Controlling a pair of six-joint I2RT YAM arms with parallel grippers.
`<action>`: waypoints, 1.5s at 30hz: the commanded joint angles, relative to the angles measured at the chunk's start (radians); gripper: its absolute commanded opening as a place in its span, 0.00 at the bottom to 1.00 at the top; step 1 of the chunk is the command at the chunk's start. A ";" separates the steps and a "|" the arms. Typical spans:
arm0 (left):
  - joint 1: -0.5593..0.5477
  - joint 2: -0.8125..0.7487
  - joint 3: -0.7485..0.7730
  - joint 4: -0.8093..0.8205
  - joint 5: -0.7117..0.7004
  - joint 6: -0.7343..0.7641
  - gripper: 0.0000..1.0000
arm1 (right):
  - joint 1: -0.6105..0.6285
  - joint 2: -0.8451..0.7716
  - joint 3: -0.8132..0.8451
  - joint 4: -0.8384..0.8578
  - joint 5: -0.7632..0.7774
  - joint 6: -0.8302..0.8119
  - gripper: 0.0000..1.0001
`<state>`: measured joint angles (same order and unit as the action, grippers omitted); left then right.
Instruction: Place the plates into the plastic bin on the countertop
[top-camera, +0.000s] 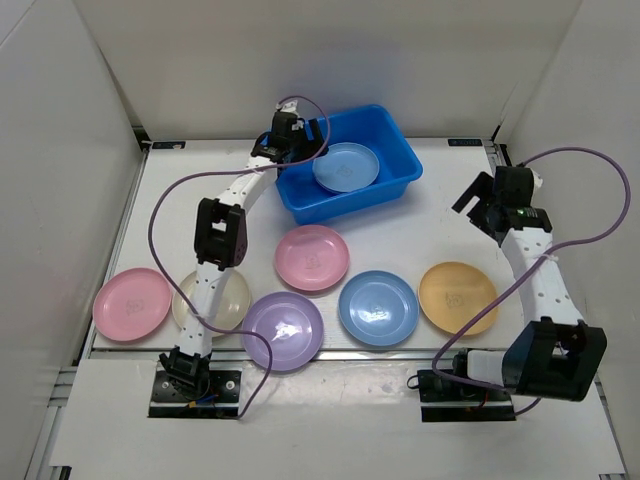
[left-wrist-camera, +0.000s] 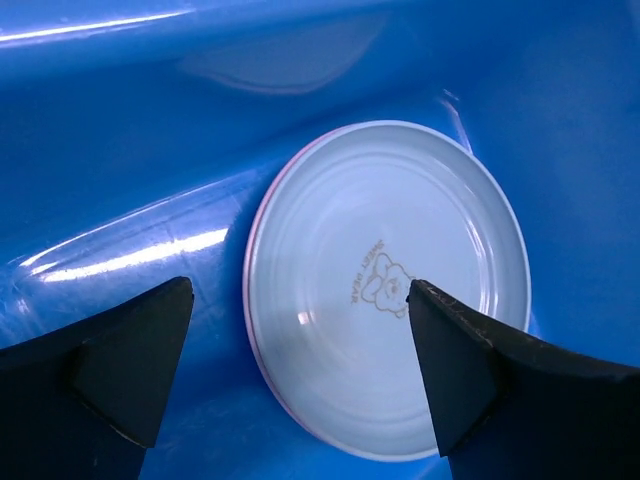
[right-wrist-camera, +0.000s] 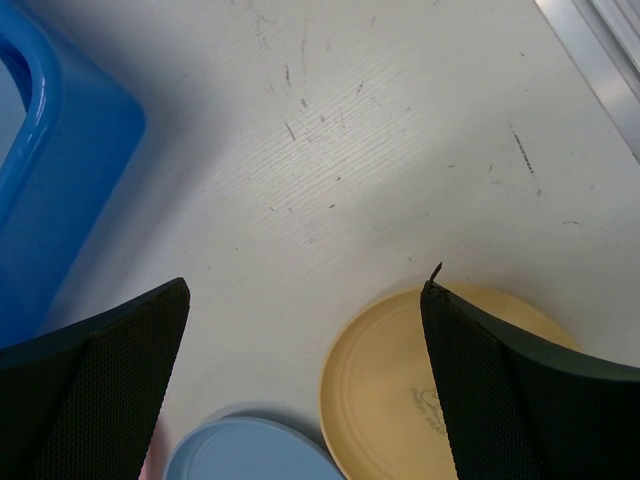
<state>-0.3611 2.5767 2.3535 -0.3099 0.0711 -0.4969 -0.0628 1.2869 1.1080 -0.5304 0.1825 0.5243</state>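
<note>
The blue plastic bin (top-camera: 390, 180) stands at the back centre of the countertop (top-camera: 440, 235). A light blue plate (top-camera: 345, 167) lies in it, on top of another plate of which only a pink edge shows in the left wrist view. My left gripper (top-camera: 316, 136) hovers open and empty over the bin's left side, above that plate (left-wrist-camera: 400, 220). My right gripper (top-camera: 472, 203) is open and empty, raised right of the bin. On the countertop lie a pink plate (top-camera: 312, 257), a purple plate (top-camera: 284, 330), a blue plate (top-camera: 378, 308), an orange plate (top-camera: 458, 297), another pink plate (top-camera: 132, 303) and a cream plate (top-camera: 232, 300) partly under the left arm.
White walls enclose the countertop on three sides. Metal rails (right-wrist-camera: 600, 50) run along its edges. The right wrist view shows the bin's corner (right-wrist-camera: 50, 180), the orange plate (right-wrist-camera: 390, 400) and the blue plate (right-wrist-camera: 245, 455) below my open gripper (right-wrist-camera: 305, 290). Purple cables loop beside both arms.
</note>
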 joint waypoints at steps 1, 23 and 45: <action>-0.004 -0.147 0.006 0.015 0.048 0.044 0.99 | -0.012 -0.060 -0.034 -0.083 0.087 0.040 0.99; -0.038 -1.021 -0.927 -0.015 -0.028 0.256 0.99 | -0.376 -0.195 -0.490 -0.274 0.045 0.273 0.99; 0.068 -1.257 -1.074 -0.058 -0.059 0.227 0.99 | -0.384 -0.121 -0.571 -0.034 -0.005 0.286 0.00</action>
<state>-0.3065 1.3632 1.3067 -0.3523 0.0265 -0.2592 -0.4431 1.1507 0.5377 -0.5323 0.0845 0.8051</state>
